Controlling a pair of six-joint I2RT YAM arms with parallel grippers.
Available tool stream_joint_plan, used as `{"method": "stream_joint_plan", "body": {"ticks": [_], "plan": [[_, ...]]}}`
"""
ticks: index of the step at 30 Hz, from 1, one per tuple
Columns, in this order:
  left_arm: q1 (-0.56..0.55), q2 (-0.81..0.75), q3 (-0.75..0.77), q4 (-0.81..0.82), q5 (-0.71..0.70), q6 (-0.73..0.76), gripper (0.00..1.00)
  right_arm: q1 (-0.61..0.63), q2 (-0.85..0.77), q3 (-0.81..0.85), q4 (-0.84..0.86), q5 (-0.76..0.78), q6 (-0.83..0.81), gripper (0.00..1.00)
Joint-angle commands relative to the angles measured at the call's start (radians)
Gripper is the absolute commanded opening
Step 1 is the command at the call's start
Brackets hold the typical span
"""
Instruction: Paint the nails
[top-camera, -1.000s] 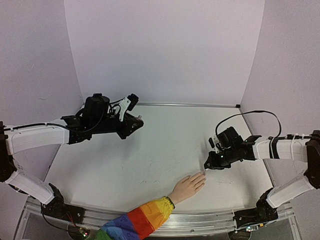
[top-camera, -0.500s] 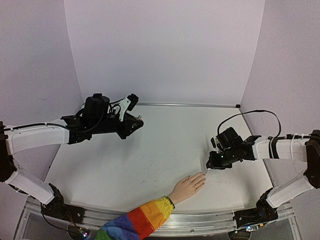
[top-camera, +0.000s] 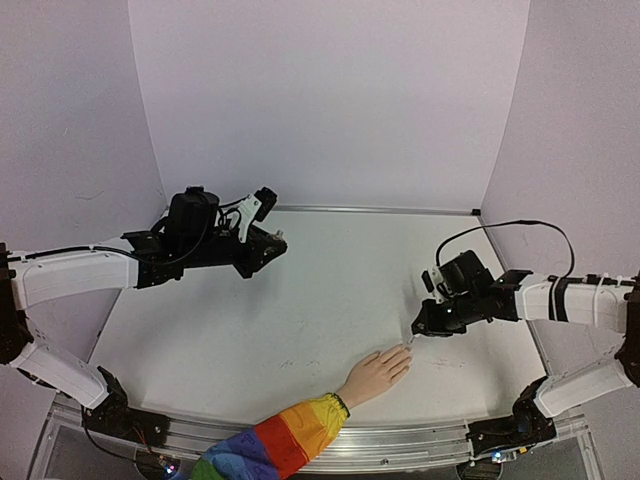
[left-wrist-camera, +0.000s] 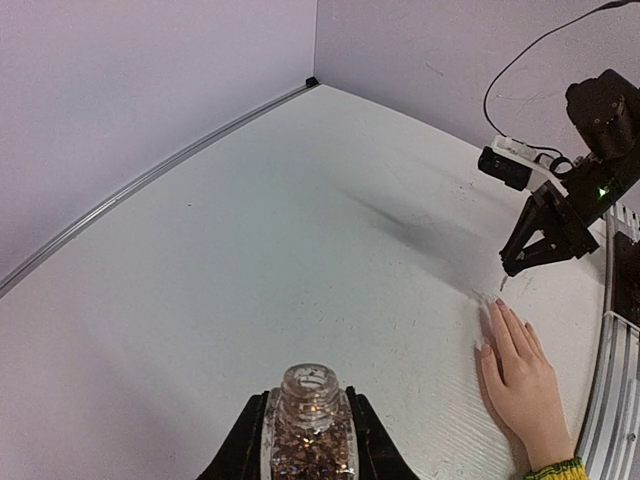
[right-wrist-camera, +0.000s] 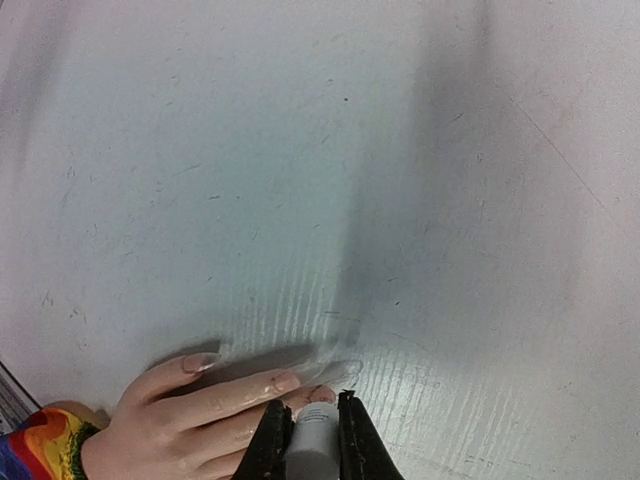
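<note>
A small flesh-coloured hand (top-camera: 375, 375) with a rainbow-striped sleeve (top-camera: 270, 445) lies flat at the table's near edge. Its pale nails (right-wrist-camera: 285, 381) point toward the right arm. My right gripper (top-camera: 418, 328) is shut on a grey-white brush cap (right-wrist-camera: 312, 435). The cap hangs right over the fingertips, and the brush tip itself is hidden under it in the right wrist view. My left gripper (top-camera: 268, 245) is shut on an open glitter polish bottle (left-wrist-camera: 308, 430), held upright above the table's far left. The hand (left-wrist-camera: 525, 375) and the right gripper (left-wrist-camera: 522, 262) also show in the left wrist view.
Lilac walls close the table at the back and on both sides. A metal rail (top-camera: 400, 440) runs along the near edge by the arm bases. The right arm's black cable (top-camera: 500, 228) loops above its wrist.
The right wrist has shifted slightly while the brush cap stays over the fingertips. The left arm and the bottle have not moved.
</note>
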Motion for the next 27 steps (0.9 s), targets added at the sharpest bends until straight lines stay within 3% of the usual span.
{"method": "stream_joint_plan", "body": {"ticks": [1, 27], "plan": [[0.006, -0.042, 0.011, 0.053, 0.009, 0.001, 0.00, -0.001, -0.004, 0.019, -0.031, -0.068, -0.036, 0.00], [0.006, -0.030, 0.023, 0.054, 0.009, 0.012, 0.00, 0.008, 0.058, 0.019, -0.014, -0.020, -0.007, 0.00]]}}
